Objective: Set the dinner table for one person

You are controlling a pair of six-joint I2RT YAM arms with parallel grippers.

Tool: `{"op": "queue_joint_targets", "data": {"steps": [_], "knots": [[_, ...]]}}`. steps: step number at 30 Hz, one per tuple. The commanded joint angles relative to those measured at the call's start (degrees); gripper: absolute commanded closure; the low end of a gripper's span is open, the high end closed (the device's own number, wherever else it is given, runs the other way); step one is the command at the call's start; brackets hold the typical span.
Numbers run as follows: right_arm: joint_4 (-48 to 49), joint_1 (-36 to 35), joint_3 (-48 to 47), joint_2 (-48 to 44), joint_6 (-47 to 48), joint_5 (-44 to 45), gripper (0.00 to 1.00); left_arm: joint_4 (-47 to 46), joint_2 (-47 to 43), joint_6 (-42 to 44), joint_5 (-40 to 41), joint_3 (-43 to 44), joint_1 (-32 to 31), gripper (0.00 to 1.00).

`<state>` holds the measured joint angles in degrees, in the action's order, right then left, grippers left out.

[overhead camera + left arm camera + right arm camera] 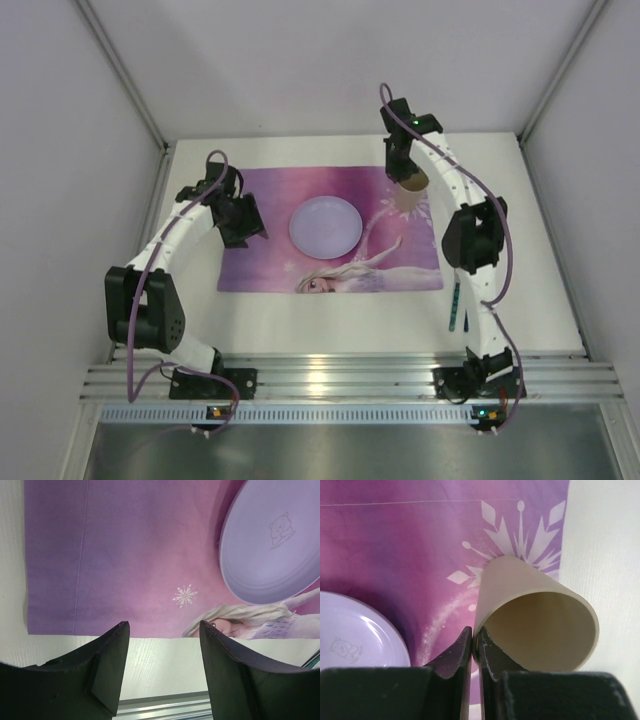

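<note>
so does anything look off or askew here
Only one thing: a thin teal utensil lies off the placemat, on the white table beside the right arm. The lavender plate sits centred on it.

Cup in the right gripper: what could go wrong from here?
1. The right gripper pinches only one thin wall of the cup, so it may slip or swing.
2. The cup is near the placemat's right edge; set down half off it, it could tip.
3. The plate is close by; a sideways move might bump it.
</note>
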<state>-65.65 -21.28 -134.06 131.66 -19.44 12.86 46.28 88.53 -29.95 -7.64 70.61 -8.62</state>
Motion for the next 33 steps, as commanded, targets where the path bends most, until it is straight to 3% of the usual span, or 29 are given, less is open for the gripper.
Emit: {"op": "queue_joint_targets", "data": {"steps": [1, 6, 10, 17, 22, 24, 28, 33], "knots": [[2.37, -0.69, -2.79, 1.14, -0.25, -0.82, 0.89, -1.55, -2.13, 0.95, 0.61, -0.12, -0.08, 0.37], [2.45, -1.05, -2.7, 1.94, -0.07, -1.26, 0.7, -1.81, -1.17, 1.13, 0.52, 0.32, -0.08, 0.37], [2.54, -1.05, -3.4, 0.1, 0.37, -1.52, 0.44, -1.9, -0.73, 1.13, 0.34, 0.32, -0.08, 0.37], [2.1, -0.61, -3.49, -8.68, 0.81, -1.26, 0.1, -3.13, 0.76, 1.13, -0.62, 0.23, -0.08, 0.37], [1.4, 0.8, 1.42, -18.86, -0.24, -0.3, 0.03, -3.92, 1.91, 1.65, -0.97, 1.19, -0.17, 0.37], [1.31, 2.38, 8.7, -23.09, -0.95, 0.49, 0.02, -4.27, 2.26, 1.92, -1.15, 1.72, -0.52, 0.37], [5.42, 8.34, 33.08, -39.23, -3.32, -1.7, 0.02, -4.01, 3.84, 3.76, 2.53, 6.54, -9.53, 0.36], [5.01, 13.01, 48.96, -51.92, -4.29, -1.88, 0.01, -4.01, 11.74, 2.98, 3.25, 15.16, -24.05, 0.36]]}}
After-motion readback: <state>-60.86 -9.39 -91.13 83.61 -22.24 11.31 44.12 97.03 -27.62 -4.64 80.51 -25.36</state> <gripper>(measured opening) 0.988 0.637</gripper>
